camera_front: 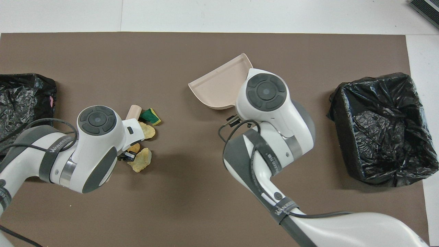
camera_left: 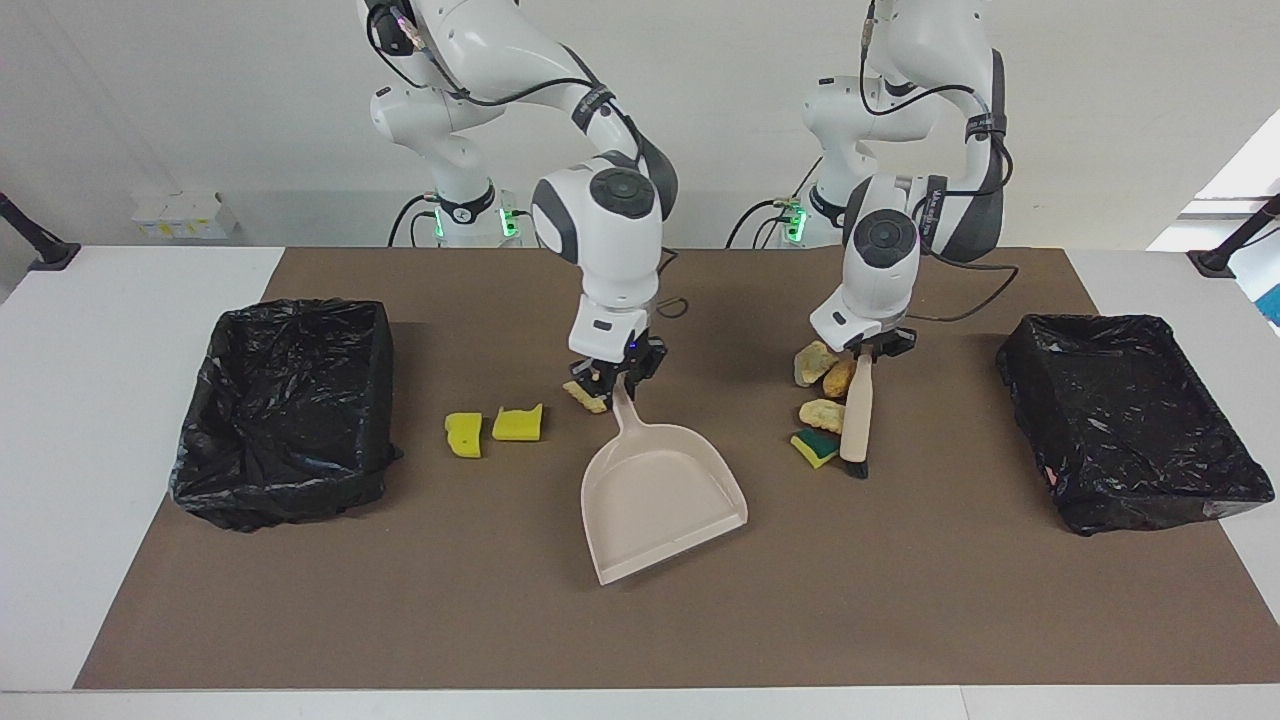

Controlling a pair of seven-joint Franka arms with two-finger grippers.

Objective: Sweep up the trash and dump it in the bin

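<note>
Brown matting covers the white desk [camera_left: 60, 420], and the trash lies on it in two groups. Four scraps [camera_left: 826, 400] sit bunched together at the brush [camera_left: 856, 420], which touches them from the 3 o'clock side in the facing view; three more are spread out at 9 o'clock of the dustpan [camera_left: 660, 500]: two yellow sponges [camera_left: 495, 428] and a tan chunk [camera_left: 585, 396] right at the pan's handle. The left claw [camera_left: 868, 350] is clamped on the brush handle, the right claw [camera_left: 615, 378] on the dustpan handle. The pan's mouth is well apart from the pile and angled, so I judge a hard sweep could scatter scraps past it. That tan chunk under the right claw could be knocked aside. Black-lined bins [camera_left: 290, 420] stand at both ends of the desk, the other [camera_left: 1130, 420] at 3 o'clock.
</note>
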